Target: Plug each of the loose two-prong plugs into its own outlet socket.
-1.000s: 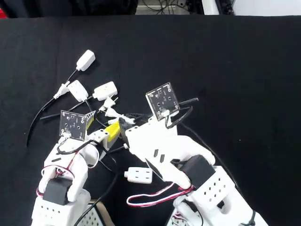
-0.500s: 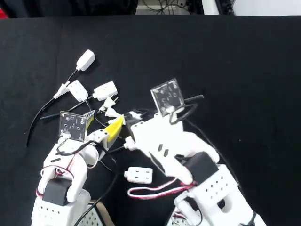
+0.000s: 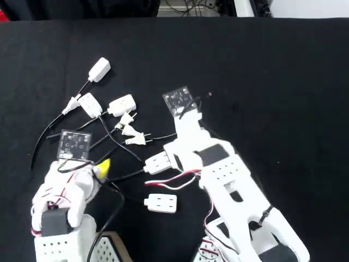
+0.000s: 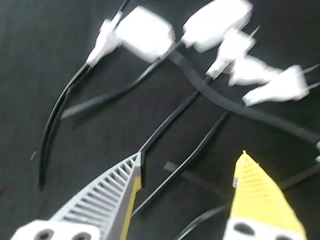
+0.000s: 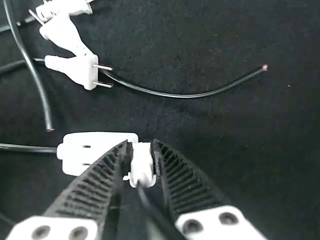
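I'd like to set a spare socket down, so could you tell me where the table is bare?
Bare: the table right of the right arm, and the far strip beyond the plugs. Crowded: left of that arm, among plugs and sockets.

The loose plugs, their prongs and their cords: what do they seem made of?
The plugs look like smooth white moulded plastic. Their prongs look like bare metal, from their silvery shine. The cords are probably rubber or vinyl sheathed: matt black and bending freely.
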`<state>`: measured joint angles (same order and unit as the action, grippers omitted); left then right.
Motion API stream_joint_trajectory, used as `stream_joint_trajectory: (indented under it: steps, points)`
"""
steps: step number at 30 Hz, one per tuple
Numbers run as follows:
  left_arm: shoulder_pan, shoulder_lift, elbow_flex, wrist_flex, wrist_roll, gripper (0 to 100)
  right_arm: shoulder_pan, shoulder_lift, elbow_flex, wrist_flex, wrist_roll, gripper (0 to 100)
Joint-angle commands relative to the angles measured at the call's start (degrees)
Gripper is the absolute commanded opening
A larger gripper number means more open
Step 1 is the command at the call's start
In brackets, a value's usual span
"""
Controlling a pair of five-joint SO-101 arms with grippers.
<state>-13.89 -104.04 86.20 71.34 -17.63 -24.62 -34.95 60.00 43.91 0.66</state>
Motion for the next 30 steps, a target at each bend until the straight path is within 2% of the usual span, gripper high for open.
stream_joint_trajectory:
  steps: [1,3,12,20,30]
  points:
    - [-6.55,-0.35,-1.45,2.02,-4.31,29,-0.53,0.13,-0.13,-2.29,0.44,1.1]
    - [-8.40,-0.35,0.57,1.93,-6.15,29,-1.41,0.31,0.13,-2.29,0.35,1.1]
    - [-8.40,-0.35,7.08,2.46,-13.63,29,-2.11,0.40,0.31,-3.25,-2.81,1.1]
    - [-8.75,-0.35,7.69,2.11,-13.71,29,-5.36,0.40,1.45,-3.34,-6.86,1.1]
    - [-8.75,-0.35,7.78,2.11,-13.80,29,-5.27,0.40,3.65,-7.30,-7.03,1.1]
